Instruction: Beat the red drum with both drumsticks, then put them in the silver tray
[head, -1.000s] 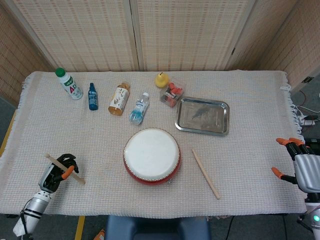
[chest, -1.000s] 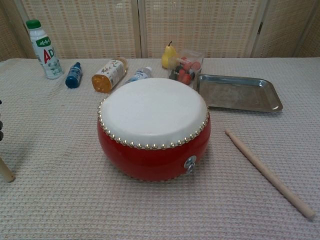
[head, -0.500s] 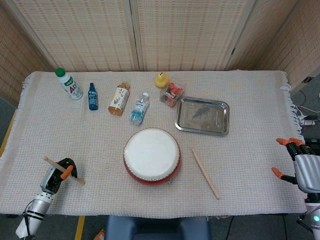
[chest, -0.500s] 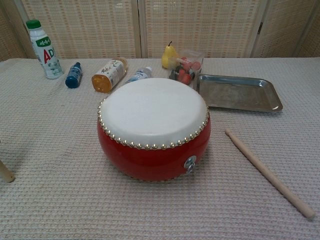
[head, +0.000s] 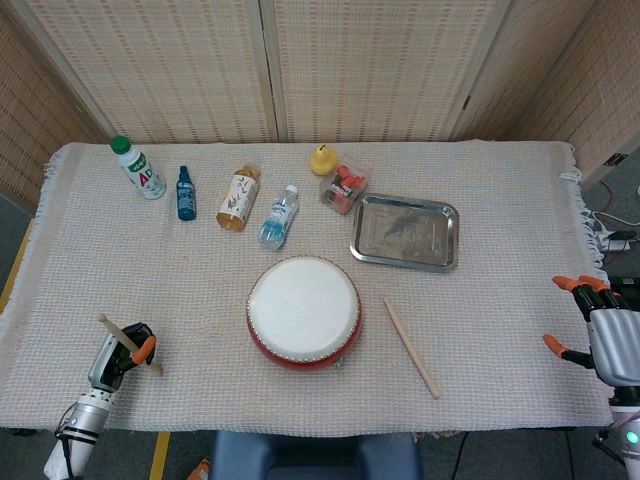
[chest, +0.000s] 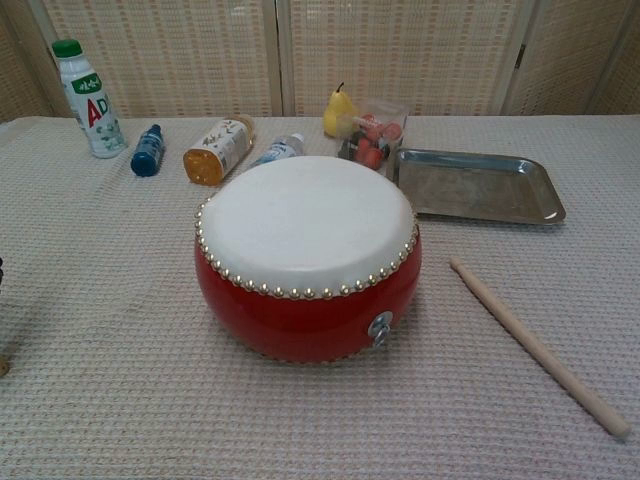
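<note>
Head view: left robot hand (head: 125, 348) clamps drumstick (head: 130, 343) mid-shaft; right robot hand (head: 600, 330) fingers apart, empty. Second drumstick (head: 412, 347) light, rigid, rolls; grab mid-shaft.

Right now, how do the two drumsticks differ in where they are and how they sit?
The left drumstick is gripped by the left robot hand near the table's front left edge; the right drumstick lies loose on the cloth right of the red drum. The right robot hand hangs open, away from it. More of the right drumstick shows. Both are plain wood.
</note>
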